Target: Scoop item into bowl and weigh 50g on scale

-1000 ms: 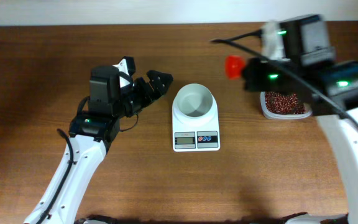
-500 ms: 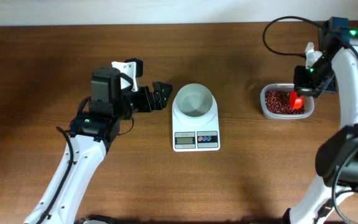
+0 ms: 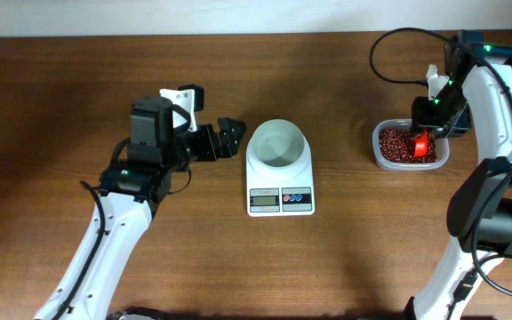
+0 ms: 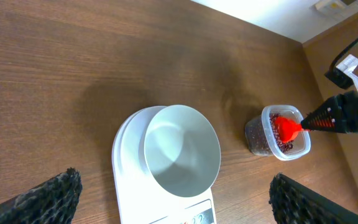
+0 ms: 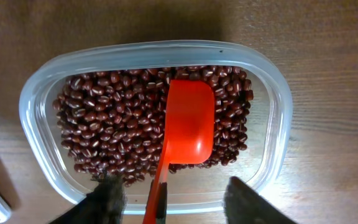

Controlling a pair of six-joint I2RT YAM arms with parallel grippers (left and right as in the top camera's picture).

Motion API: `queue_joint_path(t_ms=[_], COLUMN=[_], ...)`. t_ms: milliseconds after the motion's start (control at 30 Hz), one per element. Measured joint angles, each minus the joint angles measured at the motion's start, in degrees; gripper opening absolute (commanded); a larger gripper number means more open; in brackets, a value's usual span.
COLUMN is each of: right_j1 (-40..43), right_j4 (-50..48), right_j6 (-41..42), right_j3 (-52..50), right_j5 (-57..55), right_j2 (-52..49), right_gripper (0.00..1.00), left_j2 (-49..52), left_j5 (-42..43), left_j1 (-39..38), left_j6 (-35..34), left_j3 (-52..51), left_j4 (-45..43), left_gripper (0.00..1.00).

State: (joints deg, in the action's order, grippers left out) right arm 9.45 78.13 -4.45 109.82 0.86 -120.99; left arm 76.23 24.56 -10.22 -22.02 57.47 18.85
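Observation:
The white bowl stands on the white scale and looks empty; the left wrist view shows the bowl and the scale from close by. My left gripper hangs open just left of the bowl, holding nothing. Dark red-brown beans fill a clear tub at the right. A red scoop lies bowl-down on the beans. Its handle runs between the spread fingers of my right gripper, and neither finger touches it. Seen from above, my right gripper is over the tub.
A black cable loops over the table behind the tub. The table's far edge meets a pale wall. Bare wood lies in front of the scale and between the scale and the tub.
My right arm swung the red scoop from above the table down into the tub of beans, and its jaws have opened off the handle. My left gripper turned slightly early on, then stayed still.

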Motion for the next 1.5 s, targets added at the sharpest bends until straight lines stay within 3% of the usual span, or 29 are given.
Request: queue_joint_path(t_ms=[100,233,400,467,533,733,800,1133,1367,1400,1433,1467,1500], right_j1=[0.00,-0.46,-1.57,-1.57,-1.57,-1.62,-1.62,-1.79,-1.79,-1.79,-1.79,-1.79,-1.79], right_j4=[2.49,3.91,4.37,4.13,3.52,2.08,0.68,-0.98,-1.27,-1.27,-1.29,-1.29,-1.31], right_j6=[0.68,1.49,3.96,4.55,4.74,5.07,5.11,5.35,5.57,5.46,5.51,5.44,5.49], right_j3=[0.20,1.25,1.25,1.25,1.25,1.20,0.66,-1.33,-1.68,-1.68,-1.68,-1.68,-1.68], right_j5=[0.70,2.69,1.27,0.63,0.44,-0.02,-0.68,-1.07,-1.36,-1.90,-2.12,-2.19,-2.21], right_j2=[0.00,0.00,0.00,0.00,0.00,0.00,0.00,0.00,0.00,0.00,0.00,0.00,0.00], right_gripper=[0.71,0.70,0.56,0.44,0.37,0.38,0.28,0.27,0.04,0.04,0.04,0.04,0.04], left_j2=[0.00,0.00,0.00,0.00,0.00,0.00,0.00,0.00,0.00,0.00,0.00,0.00,0.00], left_j5=[0.00,0.00,-0.26,-2.19,-3.08,-4.09,-4.09,-4.26,-4.28,-4.28,-4.28,-4.46,-5.01], left_j1=[0.00,0.00,0.00,0.00,0.00,0.00,0.00,0.00,0.00,0.00,0.00,0.00,0.00], left_j6=[0.00,0.00,0.00,0.04,0.09,0.15,0.17,0.17,0.17,0.17,0.17,0.35,0.46], left_j3=[0.00,0.00,0.00,0.00,0.00,0.00,0.00,0.00,0.00,0.00,0.00,0.00,0.00], left_j4=[0.00,0.00,1.14,1.27,1.31,1.33,1.33,1.33,1.33,1.33,1.33,1.33,1.33], left_gripper=[0.99,0.99,0.97,0.95,0.95,0.96,0.96,0.96,0.99,0.92,0.79,0.39,0.12])
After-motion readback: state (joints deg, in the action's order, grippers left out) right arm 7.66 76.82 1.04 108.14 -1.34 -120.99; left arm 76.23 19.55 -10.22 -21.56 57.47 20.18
